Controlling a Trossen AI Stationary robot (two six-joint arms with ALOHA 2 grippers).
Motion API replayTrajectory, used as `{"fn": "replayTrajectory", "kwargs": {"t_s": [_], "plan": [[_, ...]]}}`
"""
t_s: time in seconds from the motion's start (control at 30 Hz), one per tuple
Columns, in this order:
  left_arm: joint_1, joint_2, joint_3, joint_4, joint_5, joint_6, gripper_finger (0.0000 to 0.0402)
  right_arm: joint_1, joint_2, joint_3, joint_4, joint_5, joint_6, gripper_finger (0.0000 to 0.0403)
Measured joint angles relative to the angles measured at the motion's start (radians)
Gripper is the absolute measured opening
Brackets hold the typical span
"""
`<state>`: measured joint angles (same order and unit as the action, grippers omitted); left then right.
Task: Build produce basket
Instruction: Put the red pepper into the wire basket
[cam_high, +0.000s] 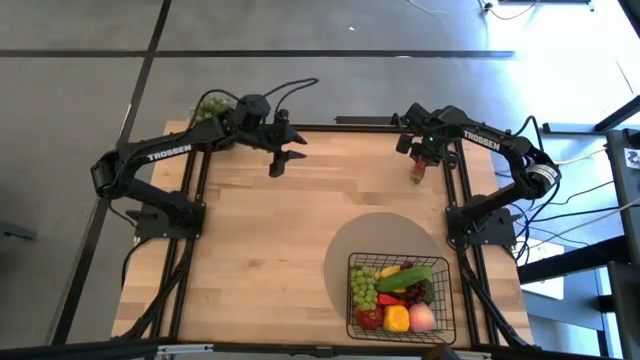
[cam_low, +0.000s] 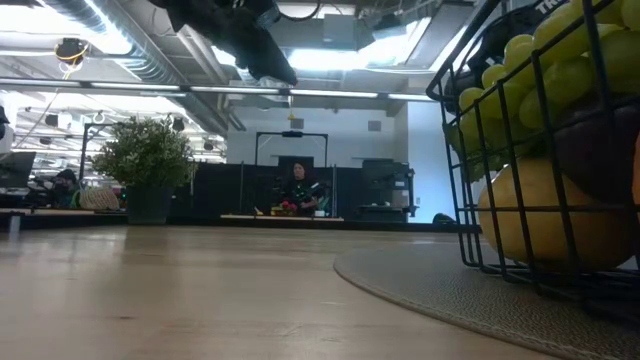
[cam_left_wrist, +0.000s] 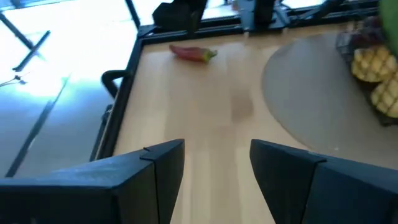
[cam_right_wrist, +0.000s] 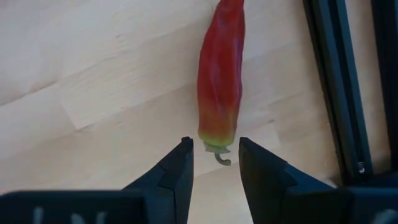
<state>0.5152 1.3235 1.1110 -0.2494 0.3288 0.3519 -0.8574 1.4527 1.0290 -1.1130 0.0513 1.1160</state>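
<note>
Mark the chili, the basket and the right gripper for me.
chili (cam_right_wrist: 221, 81): right wrist view, middle of its red body.
basket (cam_high: 352, 300): high view, left wire wall.
right gripper (cam_right_wrist: 215, 163): right wrist view, gap between its open fingertips, at the chili's stem end.

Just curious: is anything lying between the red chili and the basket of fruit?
No. In the high view only bare wooden table and part of the round grey mat lie between the chili and the basket.

Both arms are stretched inward; the left pincer (cam_high: 281, 158) and the right pincer (cam_right_wrist: 214, 163) are held open.
</note>
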Motion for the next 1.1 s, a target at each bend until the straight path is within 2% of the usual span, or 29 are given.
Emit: {"fn": "replayTrajectory", "kwargs": {"t_s": [0.23,0.4,0.9,1.1], "plan": [[0.0,0.0,0.0,-0.003,-0.15,-0.001,0.0172,0.0,0.0,0.0,0.0,0.0,-0.001,0.0117],[-0.002,0.0,0.0,-0.003,-0.185,-0.002,0.0172,0.0,0.0,0.0,0.001,0.0,-0.002,0.0117],[-0.001,0.0,0.0,-0.003,-0.19,-0.003,0.0172,0.003,0.0,0.0,0.01,-0.021,0.001,0.0117],[-0.001,0.0,0.0,-0.003,-0.19,-0.003,0.0172,0.003,0.0,-0.046,0.027,-0.009,0.001,0.0117]]}}
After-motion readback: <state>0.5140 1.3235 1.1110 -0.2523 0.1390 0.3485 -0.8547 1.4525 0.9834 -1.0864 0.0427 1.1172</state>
